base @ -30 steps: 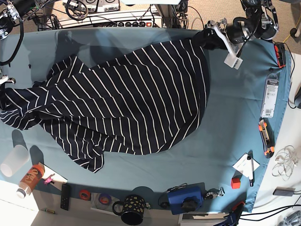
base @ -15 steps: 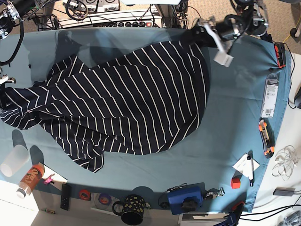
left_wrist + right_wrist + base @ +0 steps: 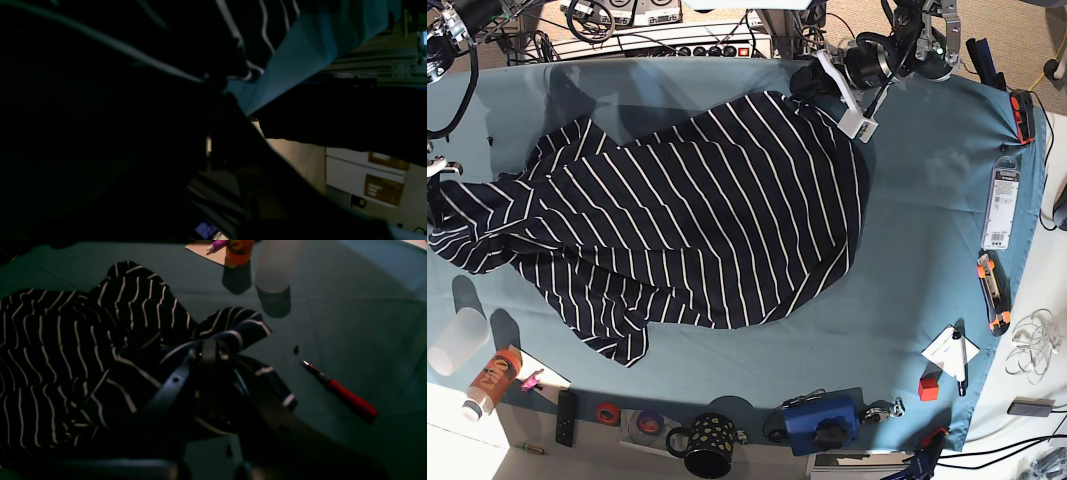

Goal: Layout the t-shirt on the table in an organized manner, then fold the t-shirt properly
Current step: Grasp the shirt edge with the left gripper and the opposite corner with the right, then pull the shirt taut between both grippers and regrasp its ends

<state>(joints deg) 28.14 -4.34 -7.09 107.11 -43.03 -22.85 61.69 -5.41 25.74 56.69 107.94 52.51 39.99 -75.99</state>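
Note:
The dark t-shirt (image 3: 697,220) with thin white stripes lies spread and rumpled across the teal table (image 3: 927,250). At the shirt's far right corner, by the table's back edge, my left gripper (image 3: 810,80) is shut on the fabric. The left wrist view is mostly dark, showing bunched striped cloth (image 3: 233,40), a strip of the table (image 3: 300,50) and things beyond it. My right gripper (image 3: 213,346) is shut on a gathered fold of the t-shirt (image 3: 66,350). In the base view it is at the table's far left edge (image 3: 435,185).
A translucent cup (image 3: 455,340) and an orange bottle (image 3: 492,378) stand front left. A mug (image 3: 709,445) and a blue device (image 3: 822,423) line the front edge. A packaged item (image 3: 1001,203) and an orange cutter (image 3: 993,292) lie right. A red-handled tool (image 3: 340,395) lies near the right gripper.
My left arm has swung leftward along the back edge and its gripper has shut on the shirt's far right corner, drawing it left. The right arm has stayed put.

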